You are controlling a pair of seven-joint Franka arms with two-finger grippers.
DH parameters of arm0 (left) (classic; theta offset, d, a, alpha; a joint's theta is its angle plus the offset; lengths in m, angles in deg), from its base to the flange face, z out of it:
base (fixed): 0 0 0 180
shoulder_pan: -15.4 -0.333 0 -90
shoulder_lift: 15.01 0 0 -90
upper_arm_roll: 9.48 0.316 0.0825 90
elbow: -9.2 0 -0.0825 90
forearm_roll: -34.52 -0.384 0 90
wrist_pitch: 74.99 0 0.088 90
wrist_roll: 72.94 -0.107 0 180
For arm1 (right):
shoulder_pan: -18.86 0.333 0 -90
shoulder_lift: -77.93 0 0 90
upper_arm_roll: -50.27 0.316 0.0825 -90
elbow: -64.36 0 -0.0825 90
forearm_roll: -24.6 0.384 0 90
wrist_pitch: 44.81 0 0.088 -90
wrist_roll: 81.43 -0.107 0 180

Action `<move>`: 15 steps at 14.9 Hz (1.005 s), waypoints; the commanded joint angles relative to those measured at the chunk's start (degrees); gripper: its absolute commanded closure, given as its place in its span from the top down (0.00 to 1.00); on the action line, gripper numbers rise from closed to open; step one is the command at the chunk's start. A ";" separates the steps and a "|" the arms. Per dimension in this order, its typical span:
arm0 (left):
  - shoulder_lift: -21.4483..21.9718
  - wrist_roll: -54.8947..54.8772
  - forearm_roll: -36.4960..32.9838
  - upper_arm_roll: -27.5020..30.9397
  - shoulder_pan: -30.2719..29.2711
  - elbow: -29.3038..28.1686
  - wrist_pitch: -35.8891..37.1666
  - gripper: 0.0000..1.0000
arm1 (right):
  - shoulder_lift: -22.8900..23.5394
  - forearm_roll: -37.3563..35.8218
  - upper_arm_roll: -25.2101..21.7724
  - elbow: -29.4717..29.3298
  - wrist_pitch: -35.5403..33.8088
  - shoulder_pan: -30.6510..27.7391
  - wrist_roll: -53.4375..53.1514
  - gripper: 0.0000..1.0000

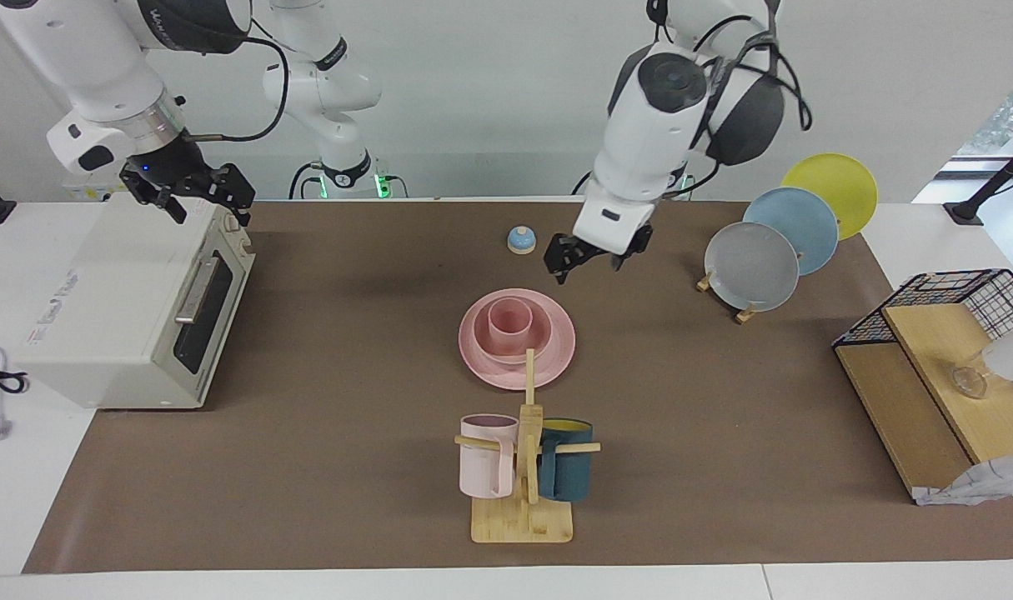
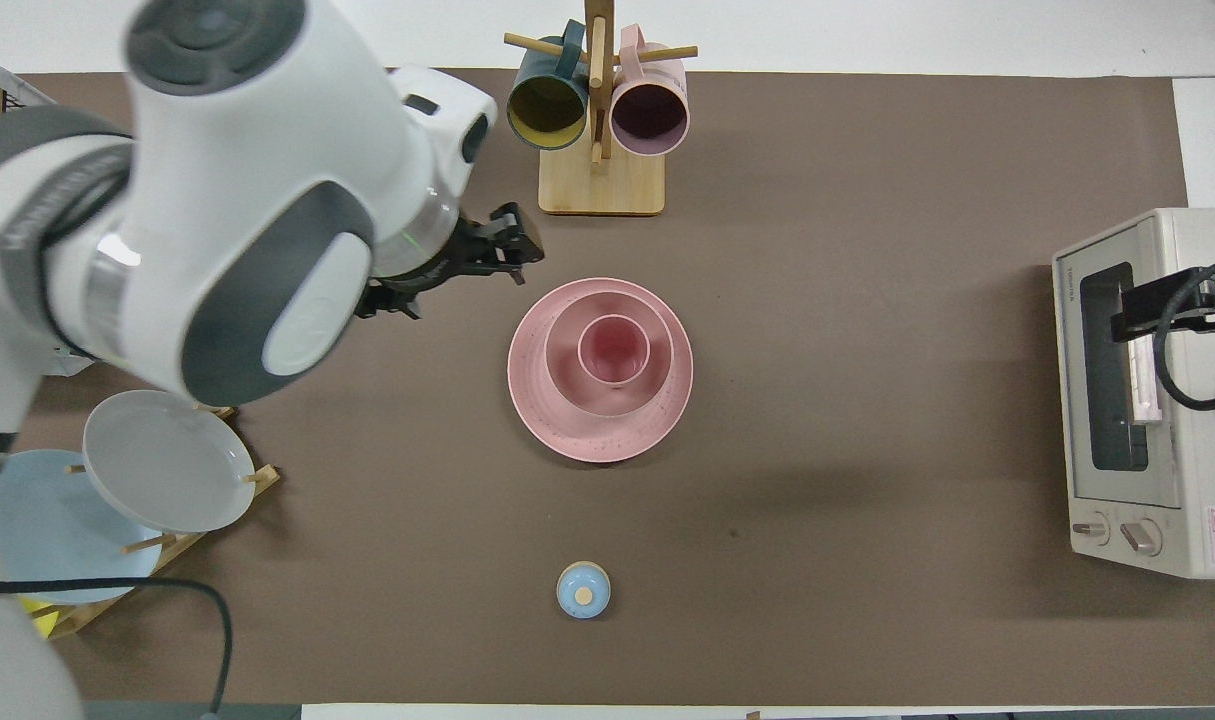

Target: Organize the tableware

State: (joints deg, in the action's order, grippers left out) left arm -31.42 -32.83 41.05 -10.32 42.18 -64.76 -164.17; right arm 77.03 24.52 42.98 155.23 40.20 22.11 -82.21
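The matte pink set stands stacked at the middle of the brown mat. The plate carries the bowl, and the cup stands upright in the bowl. My left gripper hangs open and empty in the air beside the stack, toward the left arm's end, touching nothing. My right gripper is open and empty over the toaster oven, where the right arm waits.
A wooden mug tree with a pale pink and a teal mug stands farther from the robots than the stack. A small blue domed thing lies nearer. A rack of grey, blue and yellow plates and a wire basket on a wooden stand are at the left arm's end.
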 commanded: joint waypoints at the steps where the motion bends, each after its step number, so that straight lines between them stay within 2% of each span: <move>1: 5.32 -10.44 -0.55 -0.29 -8.12 -3.02 4.44 1.00 | -0.94 1.21 0.26 0.80 1.04 -0.88 1.04 1.00; 3: 9.35 -19.58 -0.55 -0.29 -14.01 -7.22 5.33 1.00 | -0.94 1.48 0.26 0.80 1.13 -0.79 0.95 1.00; 5: 13.14 -24.88 -1.16 -0.21 -17.46 -13.37 3.67 1.00 | -1.03 1.48 0.26 0.98 0.95 -0.70 0.95 1.00; 9: 19.29 -29.29 -2.92 -0.21 -19.31 -26.11 -5.19 1.00 | -1.11 1.48 0.26 1.15 0.69 -0.79 1.04 1.00; 10: 20.00 -29.64 -3.27 -0.21 -19.31 -27.80 -6.78 1.00 | -1.11 1.48 0.26 1.15 0.69 -0.79 1.04 1.00; 15: 19.66 -29.56 -3.63 -0.29 -21.42 -23.52 -0.93 1.00 | -1.11 1.48 0.26 1.15 0.69 -0.70 1.04 1.00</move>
State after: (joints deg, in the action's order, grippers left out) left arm -13.48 -61.34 38.41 -10.03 22.47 -88.86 -167.97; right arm 76.95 24.53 42.99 155.21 40.20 22.13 -82.21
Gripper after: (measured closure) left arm 0.000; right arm 0.000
